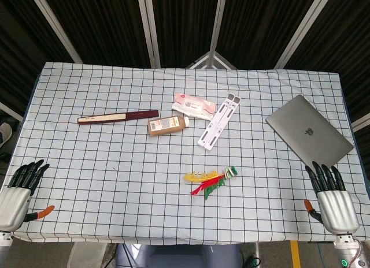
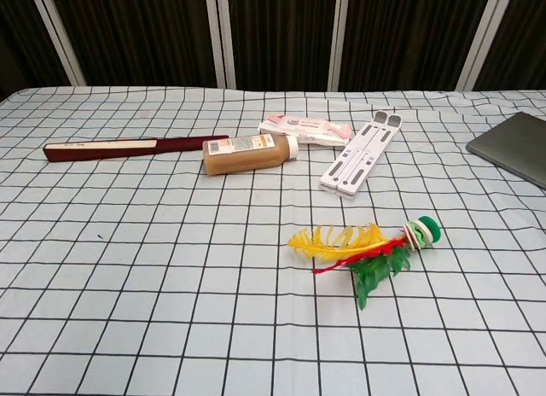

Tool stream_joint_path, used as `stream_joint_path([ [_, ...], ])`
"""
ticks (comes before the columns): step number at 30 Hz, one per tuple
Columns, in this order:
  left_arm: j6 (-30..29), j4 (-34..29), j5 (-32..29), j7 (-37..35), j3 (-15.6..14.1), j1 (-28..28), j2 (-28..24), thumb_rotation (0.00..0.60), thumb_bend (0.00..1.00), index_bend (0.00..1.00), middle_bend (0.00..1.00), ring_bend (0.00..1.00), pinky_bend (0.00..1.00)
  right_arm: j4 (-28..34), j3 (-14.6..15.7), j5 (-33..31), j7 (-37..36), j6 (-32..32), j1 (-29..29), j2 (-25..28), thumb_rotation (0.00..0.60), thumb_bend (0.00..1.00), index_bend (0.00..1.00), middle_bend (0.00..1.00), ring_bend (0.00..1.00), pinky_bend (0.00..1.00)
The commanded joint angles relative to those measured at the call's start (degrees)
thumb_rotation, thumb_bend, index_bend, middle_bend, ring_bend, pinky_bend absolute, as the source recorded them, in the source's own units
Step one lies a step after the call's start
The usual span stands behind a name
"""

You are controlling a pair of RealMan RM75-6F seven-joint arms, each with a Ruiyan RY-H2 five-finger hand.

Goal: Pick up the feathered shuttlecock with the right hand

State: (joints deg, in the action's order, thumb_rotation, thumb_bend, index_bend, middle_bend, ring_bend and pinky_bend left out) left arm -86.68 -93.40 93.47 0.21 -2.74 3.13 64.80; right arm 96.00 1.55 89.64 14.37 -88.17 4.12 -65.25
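The feathered shuttlecock [image 1: 211,180] lies on its side on the checked cloth, with yellow, red and green feathers and a green-and-white base pointing right; the chest view shows the shuttlecock [image 2: 368,250] near the centre right. My right hand [image 1: 332,197] rests at the table's front right corner, fingers straight and apart, holding nothing, well to the right of the shuttlecock. My left hand [image 1: 17,193] sits at the front left corner, also open and empty. Neither hand appears in the chest view.
A grey laptop [image 1: 309,127] lies closed beyond the right hand. A white folding stand [image 1: 219,120], a pink packet [image 1: 194,105], a brown bottle [image 1: 167,125] on its side and a dark red folded fan [image 1: 117,116] lie across the table's far half.
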Motion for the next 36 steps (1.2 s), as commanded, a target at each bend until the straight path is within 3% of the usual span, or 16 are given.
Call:
stream_joint_path([
  [1,0.2,0.0,-0.1,0.2,-0.1,0.0,0.0,0.600,0.00,0.00,0.00,0.00,0.00,0.2,-0.1,0.0,-0.2,0.3,0.0,0.0,0.600,0.37,0.00,0.00,0.00,0.00],
  [9,0.0,0.0,0.2,0.4,-0.2,-0.1,0.1,0.600,0.00,0.00,0.00,0.00,0.00,1.2,-0.3,1.6,-2.9,1.5,1.0,-0.3,0.600,0.36,0.01,0.00,0.00,0.00],
  [14,0.4,0.0,0.2,1.0,-0.2,0.1,0.2,0.600,0.00,0.00,0.00,0.00,0.00,5.3,-1.6,3.6,-6.5,5.2,4.6,-2.1,0.600,0.36,0.18,0.02,0.00,0.00],
  [19,0.3,-0.2,0.3,0.8,-0.2,0.1,0.2,0.600,0.00,0.00,0.00,0.00,0.00,7.4,-4.1,3.0,-5.8,12.9,10.6,-8.0,0.600,0.37,0.32,0.13,0.00,0.00],
  [25,0.5,-0.2,0.1,0.4,-0.1,0.3,0.1,0.600,0.00,0.00,0.00,0.00,0.00,6.6,-4.0,0.5,-1.2,18.0,13.3,-15.8,0.600,0.37,0.33,0.14,0.00,0.00],
  [36,0.8,-0.2,0.1,-0.1,-0.2,0.4,-0.1,0.600,0.00,0.00,0.00,0.00,0.00,3.0,-4.3,-3.1,3.5,21.5,15.8,-28.7,0.600,0.36,0.41,0.18,0.00,0.00],
])
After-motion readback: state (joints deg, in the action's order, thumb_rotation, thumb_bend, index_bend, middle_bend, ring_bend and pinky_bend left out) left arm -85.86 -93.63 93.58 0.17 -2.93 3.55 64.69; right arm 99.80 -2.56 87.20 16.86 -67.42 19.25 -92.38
